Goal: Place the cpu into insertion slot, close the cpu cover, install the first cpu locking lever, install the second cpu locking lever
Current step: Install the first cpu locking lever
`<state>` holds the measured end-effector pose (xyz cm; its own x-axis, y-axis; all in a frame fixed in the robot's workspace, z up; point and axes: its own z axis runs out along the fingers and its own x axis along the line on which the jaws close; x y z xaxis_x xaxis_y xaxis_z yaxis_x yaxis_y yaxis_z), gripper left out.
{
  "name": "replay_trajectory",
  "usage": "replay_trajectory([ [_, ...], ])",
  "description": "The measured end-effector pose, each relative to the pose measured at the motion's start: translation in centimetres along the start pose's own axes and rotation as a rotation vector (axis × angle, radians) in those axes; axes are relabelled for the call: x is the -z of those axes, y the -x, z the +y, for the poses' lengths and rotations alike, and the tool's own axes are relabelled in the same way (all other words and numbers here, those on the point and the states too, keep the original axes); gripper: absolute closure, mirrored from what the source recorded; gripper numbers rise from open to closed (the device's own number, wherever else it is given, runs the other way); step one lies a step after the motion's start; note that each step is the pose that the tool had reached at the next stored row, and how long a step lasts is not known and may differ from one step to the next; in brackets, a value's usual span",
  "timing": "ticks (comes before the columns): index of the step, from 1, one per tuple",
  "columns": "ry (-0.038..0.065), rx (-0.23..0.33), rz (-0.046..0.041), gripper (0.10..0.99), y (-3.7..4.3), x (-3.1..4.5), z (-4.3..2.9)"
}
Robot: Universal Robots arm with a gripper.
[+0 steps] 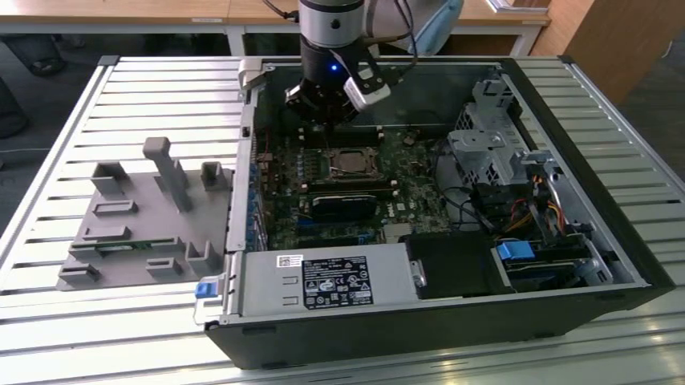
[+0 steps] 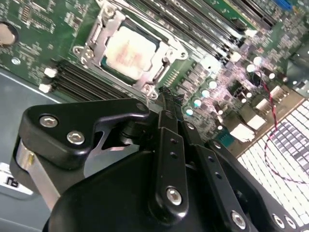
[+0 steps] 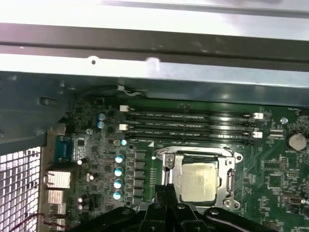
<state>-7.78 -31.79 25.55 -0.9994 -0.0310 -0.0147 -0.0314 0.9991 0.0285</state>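
Step in hand: the small flat square silvery-grey cpu [image 2: 131, 49] already lies in the square metal-rimmed insertion slot [image 3: 166, 166]; the thin silvery cpu cover [image 2: 166, 43] looks down around it, so the levers are my guess
End effector: the black end effector [image 2: 164, 94] hangs just beside the socket's corner, fingers drawn together, gripping nothing
Next move calls for: fine aim at a thin lever
Materials: green circuit board [image 3: 145, 166], matte; long black memory slots [image 3: 188, 116]; slatted metal table [image 1: 107, 337]
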Motion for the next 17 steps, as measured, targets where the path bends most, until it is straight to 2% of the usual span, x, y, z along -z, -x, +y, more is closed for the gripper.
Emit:
replay_trajectory([
  [6,0.013,0.0,-0.0004,0.98,-1.12,0.01,0.17],
  [13,0.015,0.0,-0.0005,0.98,-1.95,0.01,0.44],
  [17,0.016,0.0,-0.0005,0.98,-2.07,0.0,0.95],
])
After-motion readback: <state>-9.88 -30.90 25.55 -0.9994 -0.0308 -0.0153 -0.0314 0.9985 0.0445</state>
